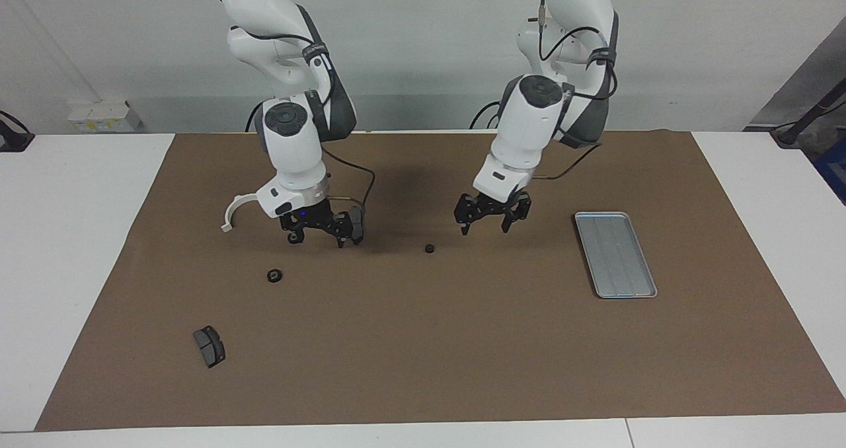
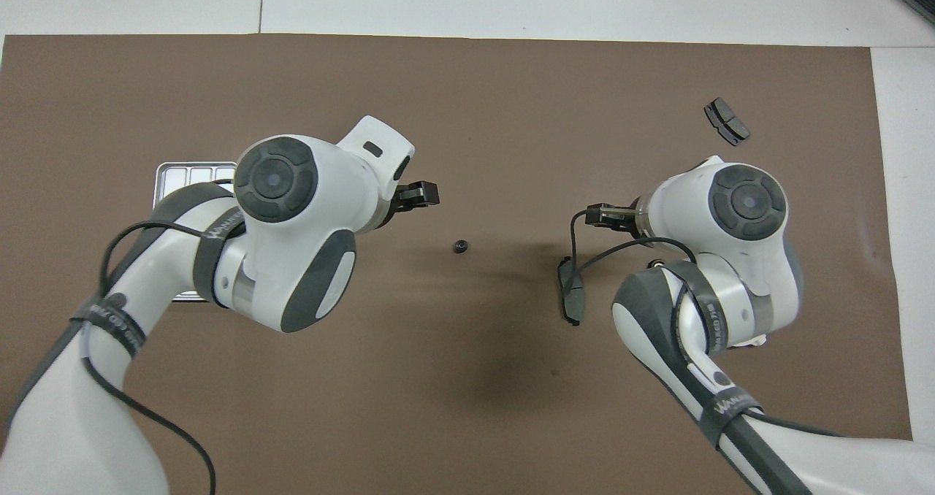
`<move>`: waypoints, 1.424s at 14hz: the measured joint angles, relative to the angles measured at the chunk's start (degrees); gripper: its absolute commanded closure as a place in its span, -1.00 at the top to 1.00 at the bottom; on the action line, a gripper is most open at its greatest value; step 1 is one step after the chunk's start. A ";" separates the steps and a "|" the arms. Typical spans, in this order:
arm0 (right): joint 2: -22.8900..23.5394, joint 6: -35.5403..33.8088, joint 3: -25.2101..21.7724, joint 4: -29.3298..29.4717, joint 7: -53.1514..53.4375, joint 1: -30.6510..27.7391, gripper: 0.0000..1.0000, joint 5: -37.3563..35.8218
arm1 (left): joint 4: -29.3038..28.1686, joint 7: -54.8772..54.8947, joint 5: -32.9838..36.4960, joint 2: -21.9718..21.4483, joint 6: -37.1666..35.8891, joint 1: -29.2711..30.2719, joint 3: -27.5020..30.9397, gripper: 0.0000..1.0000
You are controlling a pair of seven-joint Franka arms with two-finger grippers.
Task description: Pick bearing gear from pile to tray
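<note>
Hovering with fingers spread, the left gripper hangs well above and to one side of the small gear, apparently lining up a grab; the right gripper waits, its grip unclear.

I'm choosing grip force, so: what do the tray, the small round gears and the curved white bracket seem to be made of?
The tray looks like metal: silver-grey, dull sheen, pressed ribs. The small round gears are black and matte; metal or hard plastic, I cannot tell which. The curved white bracket looks like moulded plastic: plain white, no shine.
</note>
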 measured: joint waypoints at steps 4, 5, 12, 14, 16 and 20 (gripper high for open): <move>-4.62 1.40 -0.01 -7.19 -9.52 -6.36 1.00 0.00 | 1.82 -2.49 3.16 6.46 4.17 -2.72 0.11 1.00; -4.95 2.71 -0.01 -8.59 -11.09 -7.62 1.00 0.00 | 2.36 -2.49 3.27 7.12 4.74 -2.76 0.11 1.00; -2.47 13.43 0.67 -14.82 -12.82 -8.55 1.00 0.01 | 2.52 -2.48 4.36 9.24 6.66 -5.38 0.11 0.69; -1.69 13.79 0.72 -14.80 -12.82 -7.64 0.86 0.01 | 1.81 -2.48 4.40 9.66 6.69 -6.37 0.08 0.60; -0.93 14.61 0.76 -14.80 -12.69 -5.81 0.76 0.05 | 1.50 -2.48 4.41 9.88 6.78 -6.90 0.11 0.54; -0.12 15.61 0.72 -14.77 -12.52 -5.00 0.32 0.08 | 0.78 -2.48 4.49 9.90 6.88 -7.45 0.04 0.30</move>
